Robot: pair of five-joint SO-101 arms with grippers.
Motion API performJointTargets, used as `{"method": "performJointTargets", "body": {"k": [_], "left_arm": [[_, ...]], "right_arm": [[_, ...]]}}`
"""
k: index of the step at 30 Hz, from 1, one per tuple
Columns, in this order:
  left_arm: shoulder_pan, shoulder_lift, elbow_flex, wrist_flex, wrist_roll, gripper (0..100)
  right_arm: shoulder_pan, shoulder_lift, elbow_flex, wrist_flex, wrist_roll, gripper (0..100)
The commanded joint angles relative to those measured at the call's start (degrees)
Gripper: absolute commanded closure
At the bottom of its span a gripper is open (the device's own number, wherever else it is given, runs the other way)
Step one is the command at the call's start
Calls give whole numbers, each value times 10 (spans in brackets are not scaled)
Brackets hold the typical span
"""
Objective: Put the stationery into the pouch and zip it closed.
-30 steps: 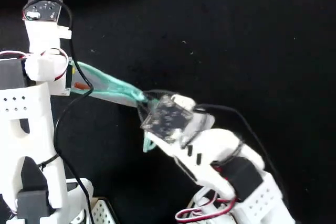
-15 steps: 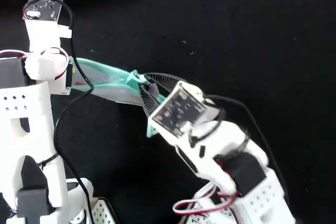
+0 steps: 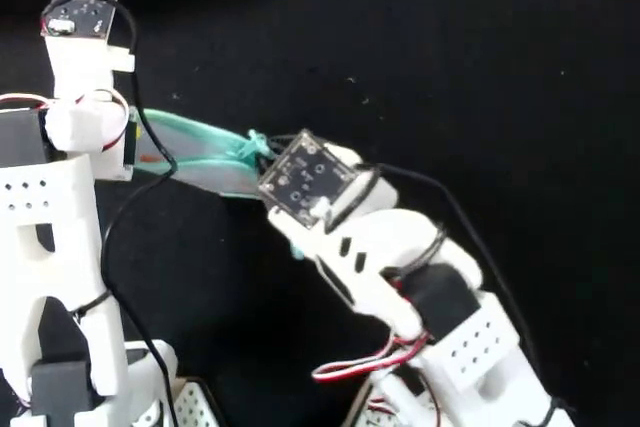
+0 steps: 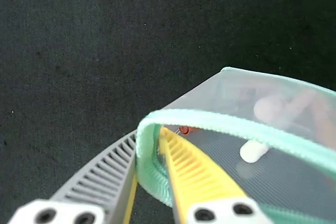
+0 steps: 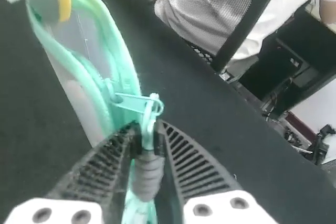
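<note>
Because the pouch (image 3: 196,150) is light, limp and slick, we judge its firm zip edge the best hold | pouch stretched between both grippers over the table (image 3: 500,97) | left gripper (image 4: 155,140) pinches its rim | right gripper (image 5: 144,129) clamps the zipper pull (image 5: 137,102) | left wrist view: stationery (image 4: 270,109) inside; high view: arm covers pull

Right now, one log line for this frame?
step: zip pouch | left gripper: shut on pouch edge | right gripper: shut on zipper pull | stationery: inside pouch | pouch: not fully zipped
</note>
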Motion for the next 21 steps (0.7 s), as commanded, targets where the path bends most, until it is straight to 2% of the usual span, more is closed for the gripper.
{"method": "performJointTargets", "body": {"k": [1,10,14,21], "left_arm": [[0,4,-8,2,-4,970],[0,4,-8,2,-4,970],[0,4,-8,2,-4,970],[0,4,-10,2,-3,970]], "right_arm": [[6,22,-2,-9,3,874],[9,26,0,-9,7,911],[9,26,0,-9,26,989],[10,14,-30,4,46,987]]}}
